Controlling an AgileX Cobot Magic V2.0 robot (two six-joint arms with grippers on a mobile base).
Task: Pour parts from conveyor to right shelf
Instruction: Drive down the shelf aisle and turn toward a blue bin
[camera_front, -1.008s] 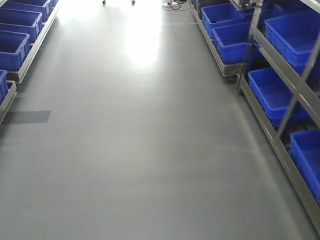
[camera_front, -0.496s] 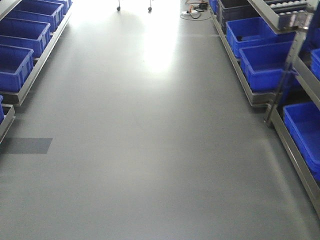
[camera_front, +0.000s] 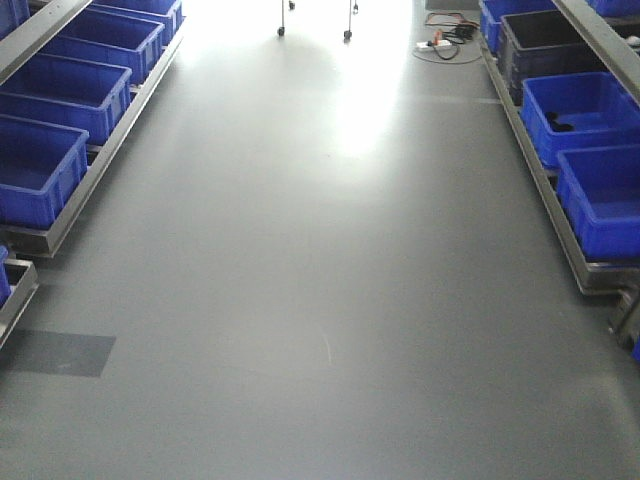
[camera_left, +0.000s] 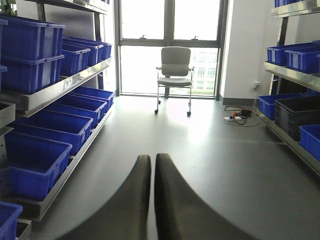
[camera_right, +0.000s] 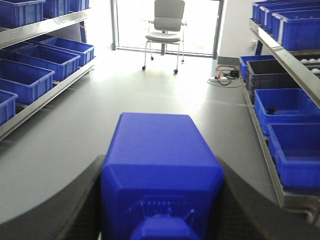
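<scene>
My right gripper (camera_right: 161, 167) is shut on a bright-blue part (camera_right: 155, 142), which fills the space between its dark fingers, knob end towards the camera. My left gripper (camera_left: 152, 159) is shut and empty, its fingers pressed together above the grey floor. The right shelf (camera_front: 548, 185) is a steel rack with deep-blue bins (camera_front: 580, 110) along the right side of the aisle. It also shows in the right wrist view (camera_right: 282, 57) and the left wrist view (camera_left: 290, 75). The conveyor is out of view. No gripper shows in the front view.
A second steel rack (camera_front: 95, 170) with blue bins lines the left side. A black bin (camera_front: 545, 45) sits on the right rack. An office chair (camera_left: 175, 75) stands at the far window. A power strip with cables (camera_front: 445, 42) lies near it. A dark patch (camera_front: 55, 352) marks the floor.
The front view has swung left and advanced along the aisle. The right rack slid towards the right edge, and more of the left rack came into view.
</scene>
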